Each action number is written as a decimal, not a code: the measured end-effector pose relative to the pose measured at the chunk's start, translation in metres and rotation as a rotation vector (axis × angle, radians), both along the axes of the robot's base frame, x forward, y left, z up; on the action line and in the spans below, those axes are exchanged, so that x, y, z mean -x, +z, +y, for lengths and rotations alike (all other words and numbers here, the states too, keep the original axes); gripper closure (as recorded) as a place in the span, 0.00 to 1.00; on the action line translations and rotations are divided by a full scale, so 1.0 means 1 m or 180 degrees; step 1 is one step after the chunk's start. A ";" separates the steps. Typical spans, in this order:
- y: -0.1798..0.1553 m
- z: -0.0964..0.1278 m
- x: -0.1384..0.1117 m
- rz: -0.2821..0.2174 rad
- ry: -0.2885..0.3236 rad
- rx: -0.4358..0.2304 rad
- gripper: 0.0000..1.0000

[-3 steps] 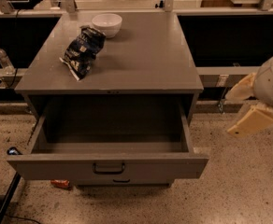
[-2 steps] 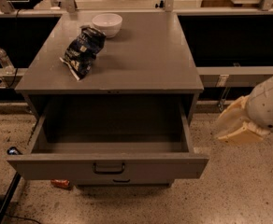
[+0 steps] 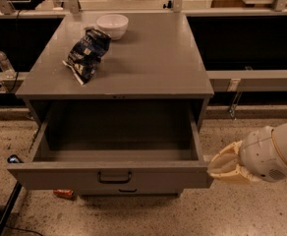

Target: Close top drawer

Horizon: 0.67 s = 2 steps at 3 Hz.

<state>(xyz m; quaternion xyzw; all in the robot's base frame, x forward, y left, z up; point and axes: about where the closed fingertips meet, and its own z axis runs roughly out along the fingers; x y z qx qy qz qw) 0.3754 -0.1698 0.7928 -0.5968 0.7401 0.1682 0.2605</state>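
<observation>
The top drawer (image 3: 114, 177) is a deep grey metal box, pulled far out of the grey cabinet. Its inside looks empty. Its wide front panel has one dark pull handle (image 3: 114, 177) at the centre. My gripper (image 3: 221, 166) is at the lower right, at the end of a white arm. Its cream fingertips are right at the right end of the drawer's front panel, about level with the top edge. Below the top drawer a second handle (image 3: 128, 190) of a lower drawer just shows.
On the cabinet top (image 3: 148, 68) lie a dark blue chip bag (image 3: 87, 53) and a white bowl (image 3: 112, 24). A water bottle (image 3: 4, 62) stands on a ledge at the left. A dark pole (image 3: 6, 208) leans at the lower left. A small red thing (image 3: 63, 193) lies on the speckled floor.
My gripper has come down and to the left, from beside the cabinet's right side to the right end of the drawer's front panel. The drawer has not moved.
</observation>
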 end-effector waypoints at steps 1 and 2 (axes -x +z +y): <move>0.000 0.000 0.000 0.0000 0.0000 0.0000 1.00; -0.021 0.007 -0.005 -0.0051 0.0004 -0.0037 1.00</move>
